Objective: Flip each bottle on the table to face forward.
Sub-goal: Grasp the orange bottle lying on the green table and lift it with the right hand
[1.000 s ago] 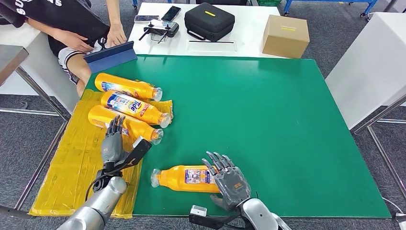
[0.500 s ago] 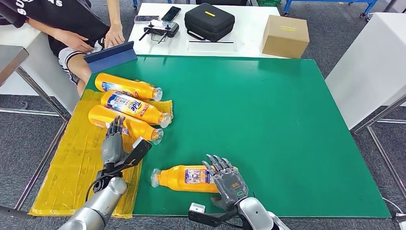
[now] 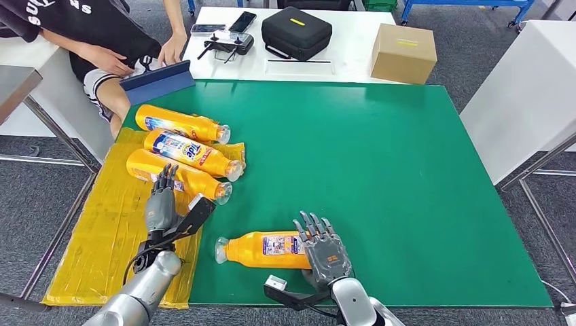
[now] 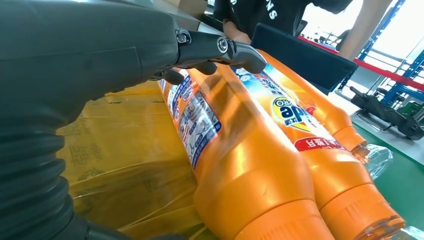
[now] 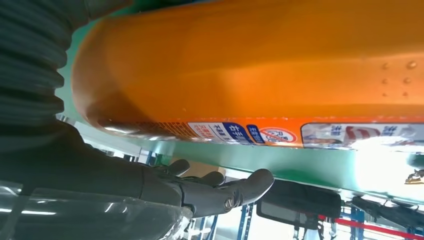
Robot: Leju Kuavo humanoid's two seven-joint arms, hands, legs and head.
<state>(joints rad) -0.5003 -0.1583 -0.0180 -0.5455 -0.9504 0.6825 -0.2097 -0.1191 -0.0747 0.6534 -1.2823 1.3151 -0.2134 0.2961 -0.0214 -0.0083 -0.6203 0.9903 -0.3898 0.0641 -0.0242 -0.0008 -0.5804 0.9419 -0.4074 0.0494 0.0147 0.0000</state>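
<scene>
1. Green table mat [image 3: 380, 170] fills mid-frame in my head view, with yellow plastic sheeting [image 3: 102, 231] along its left edge.
2. Three orange bottles [image 3: 183, 151] lie side by side at upper left, caps pointing right; a fourth, the lone bottle [image 3: 261, 250], lies at lower centre, cap pointing left. I cannot make out any contents.
3. My left hand [image 3: 162, 202] hovers spread over the nearest of the three, fingers straight.
4. My right hand [image 3: 325, 252] covers the lone bottle's base, fingers spread; whether it grips, I cannot tell.
5. Since a second ago, the right hand has lowered toward that base.
</scene>
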